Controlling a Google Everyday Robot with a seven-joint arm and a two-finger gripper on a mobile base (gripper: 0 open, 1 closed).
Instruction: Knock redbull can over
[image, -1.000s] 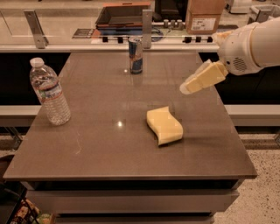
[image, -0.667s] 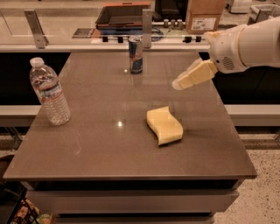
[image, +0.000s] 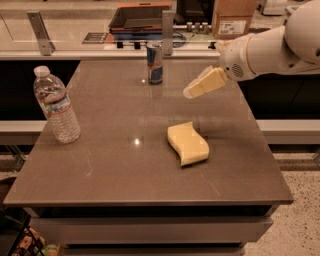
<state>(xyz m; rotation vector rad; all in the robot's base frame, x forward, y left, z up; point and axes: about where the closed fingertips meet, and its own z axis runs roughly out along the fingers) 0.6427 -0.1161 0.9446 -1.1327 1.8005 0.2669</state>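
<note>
The redbull can (image: 155, 63), blue and silver with a silver top, stands upright near the far edge of the brown table (image: 110, 165), at its middle. My gripper (image: 190, 93) comes in from the right on a white arm (image: 270, 47), above the table, to the right of the can and nearer the camera. It is apart from the can and holds nothing.
A clear water bottle (image: 56, 106) with a white cap stands at the table's left side. A yellow sponge (image: 188, 144) lies right of the middle, below my gripper. Behind the table is a counter with a cardboard box (image: 233, 18) and a dark tray (image: 140, 17).
My gripper and arm have moved left, toward the can. The can, bottle and sponge have not moved.
</note>
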